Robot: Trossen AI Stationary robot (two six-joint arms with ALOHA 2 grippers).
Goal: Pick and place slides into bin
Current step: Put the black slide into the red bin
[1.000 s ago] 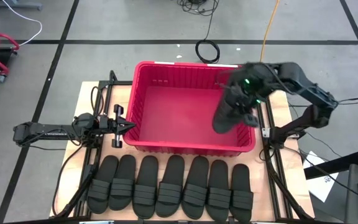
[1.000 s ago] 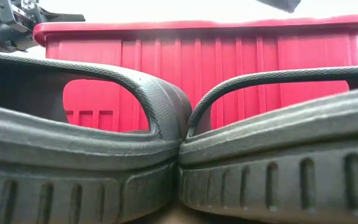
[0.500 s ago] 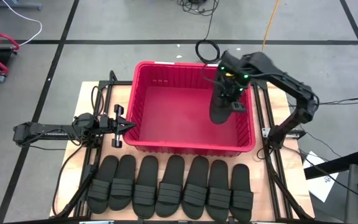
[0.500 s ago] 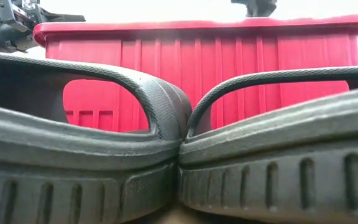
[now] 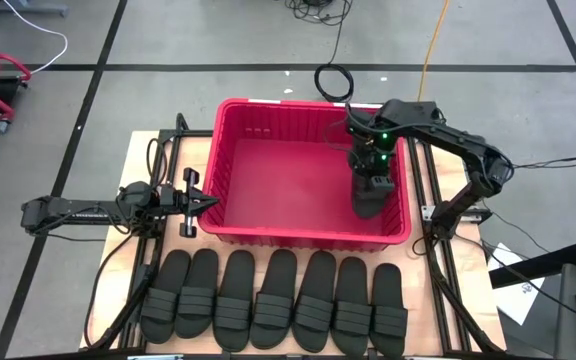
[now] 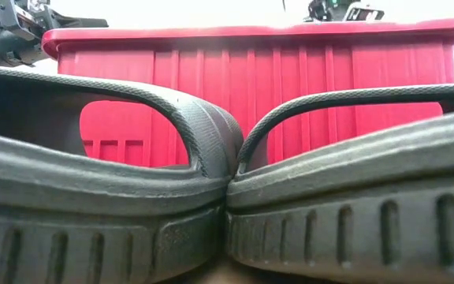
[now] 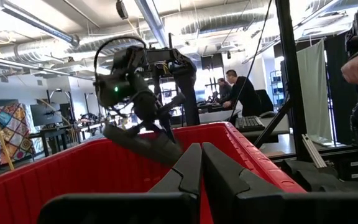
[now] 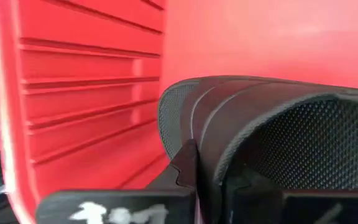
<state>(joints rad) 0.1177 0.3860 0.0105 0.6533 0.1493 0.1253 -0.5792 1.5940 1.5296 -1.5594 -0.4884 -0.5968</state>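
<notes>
The red bin (image 5: 298,102) stands mid-table; it also fills the back of the low view (image 6: 290,79). My right gripper (image 5: 376,172) is inside the bin near its right wall, shut on one black slide (image 5: 368,198), which also shows in the left wrist view (image 7: 143,142). Several more black slides (image 5: 278,300) lie soles down in a row along the table's near edge; two of them (image 6: 93,197) fill the low view. My left gripper (image 5: 206,203) is shut and empty just outside the bin's left wall. My right gripper pinches the slide's wide strap at its edge (image 8: 207,140) between its two fingers, one finger (image 8: 182,165) on the strap's outer face. The fingers come from above, pointing down. The slide hangs tilted below them inside the bin; whether its low end touches the floor, I cannot tell.
The bin's ribbed right wall (image 8: 86,93) is close beside the held slide. Metal frame rails (image 5: 423,190) run along both sides of the bin. A coiled cable (image 5: 335,82) lies on the floor beyond the table. People show in the room behind (image 7: 238,90).
My right gripper has carried the slide from over the bin's right part toward the far wall, then back toward the near right and down into the bin. The slide has turned from slanting across the bin to lying roughly near-to-far.
</notes>
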